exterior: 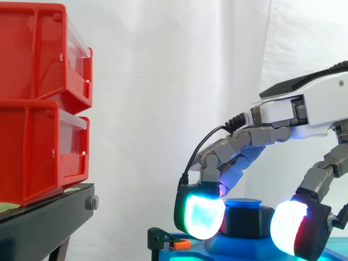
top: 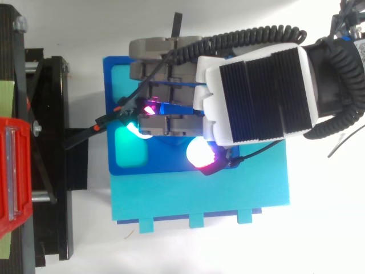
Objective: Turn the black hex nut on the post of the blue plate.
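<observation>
Black hex nut sits on the post of the blue plate, low down and a bit right of the middle in the side view. The robot hand comes in from the right with its fingers bent down round the nut. One glowing pad is on the nut's left side and another pad is on its right. Both look like they touch it. Red bins are stacked well off to the left on a black stand.
</observation>
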Available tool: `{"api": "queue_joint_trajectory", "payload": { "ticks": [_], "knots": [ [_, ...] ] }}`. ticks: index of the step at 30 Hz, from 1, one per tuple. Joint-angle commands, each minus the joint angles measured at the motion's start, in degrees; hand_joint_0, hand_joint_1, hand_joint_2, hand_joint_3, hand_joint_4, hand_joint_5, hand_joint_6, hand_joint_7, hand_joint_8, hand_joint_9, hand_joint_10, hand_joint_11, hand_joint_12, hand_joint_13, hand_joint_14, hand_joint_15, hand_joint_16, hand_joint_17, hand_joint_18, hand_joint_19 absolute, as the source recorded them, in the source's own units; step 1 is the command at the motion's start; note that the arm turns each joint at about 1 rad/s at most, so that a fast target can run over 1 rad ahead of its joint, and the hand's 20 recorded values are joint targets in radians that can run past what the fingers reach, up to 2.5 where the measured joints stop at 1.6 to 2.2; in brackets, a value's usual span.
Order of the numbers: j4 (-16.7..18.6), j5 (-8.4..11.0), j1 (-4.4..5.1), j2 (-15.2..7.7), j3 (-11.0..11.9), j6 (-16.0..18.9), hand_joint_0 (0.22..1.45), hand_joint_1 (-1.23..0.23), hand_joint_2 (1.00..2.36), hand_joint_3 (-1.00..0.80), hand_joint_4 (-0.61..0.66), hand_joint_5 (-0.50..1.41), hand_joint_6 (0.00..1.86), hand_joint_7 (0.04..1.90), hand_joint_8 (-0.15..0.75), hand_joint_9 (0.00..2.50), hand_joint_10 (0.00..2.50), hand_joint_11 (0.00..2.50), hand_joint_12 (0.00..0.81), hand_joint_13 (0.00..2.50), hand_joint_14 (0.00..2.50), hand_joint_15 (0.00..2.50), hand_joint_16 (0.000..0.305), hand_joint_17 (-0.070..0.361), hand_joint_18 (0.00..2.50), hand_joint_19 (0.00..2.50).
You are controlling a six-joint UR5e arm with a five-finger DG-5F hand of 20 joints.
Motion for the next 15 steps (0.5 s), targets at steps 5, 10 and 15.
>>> {"api": "queue_joint_trajectory", "payload": {
  "ticks": [5,10,15],
  "knots": [
    [0.2,0.00,0.08,0.0,0.0,0.0,0.63,-0.61,1.01,-0.34,0.25,-0.12,0.50,1.14,0.283,0.74,0.00,0.08,0.327,0.56,0.00,0.11,0.037,0.083,0.45,0.26],
    [0.2,0.00,-0.01,0.0,0.0,0.0,0.63,-0.64,1.01,-0.33,0.24,-0.12,0.50,1.16,0.283,0.74,0.00,0.09,0.326,0.56,0.00,0.12,0.037,0.083,0.45,0.27],
    [0.4,0.00,-0.01,-0.1,-0.1,0.0,0.63,-0.71,1.01,-0.33,0.22,-0.12,0.50,1.21,0.279,0.73,0.00,0.10,0.328,0.56,0.00,0.12,0.037,0.083,0.46,0.27]
  ]
}}
